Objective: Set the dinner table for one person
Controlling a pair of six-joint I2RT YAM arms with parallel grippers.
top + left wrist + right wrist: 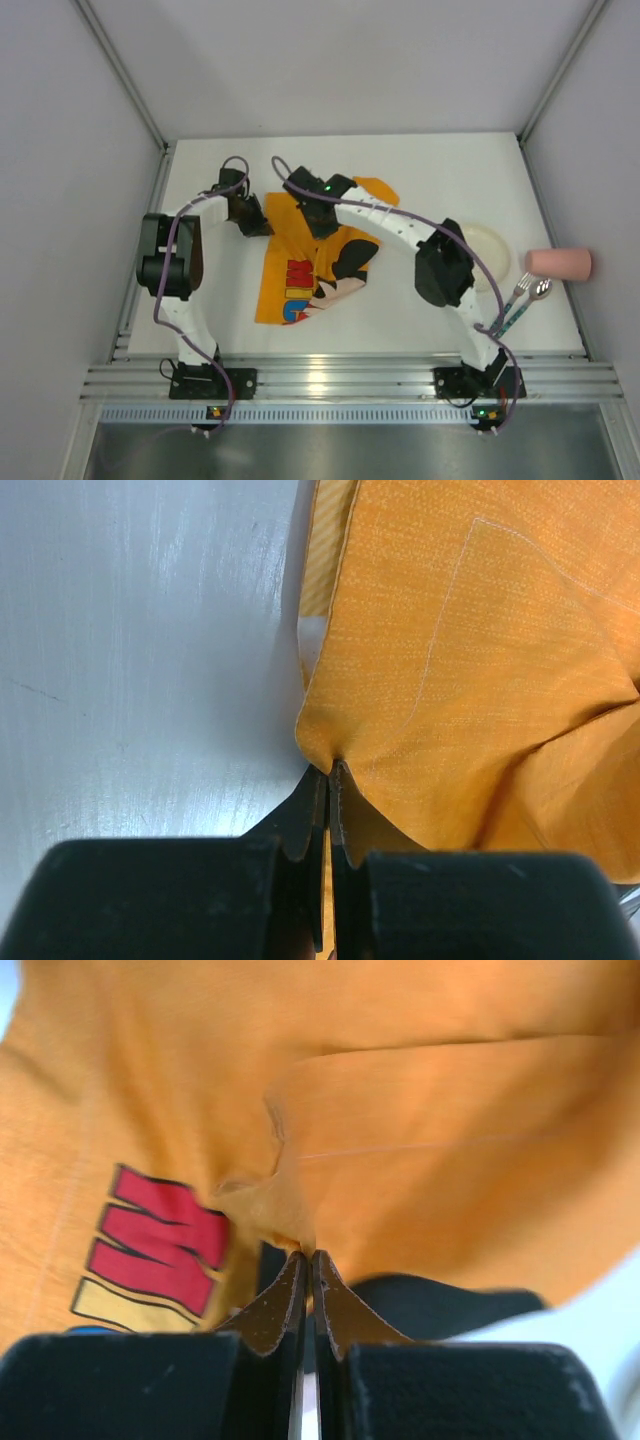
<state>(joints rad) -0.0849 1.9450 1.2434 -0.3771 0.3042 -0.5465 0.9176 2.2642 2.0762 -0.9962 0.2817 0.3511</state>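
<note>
An orange cartoon-mouse cloth placemat (315,262) lies rumpled and partly folded on the white dinner table (430,165). My left gripper (262,226) is shut on the placemat's left edge. My right gripper (322,225) is shut on a pinch of the same cloth (290,1230) near its far middle. A cream plate (488,255) sits at the right, partly under my right arm. A fork (513,295) and a spoon (530,298) lie at the right front. A pink cup (559,264) lies on its side at the right edge.
Grey walls enclose the table on three sides. An aluminium rail (350,378) runs along the near edge, with both arm bases bolted to it. Bare white tabletop (140,650) lies to the left of the cloth.
</note>
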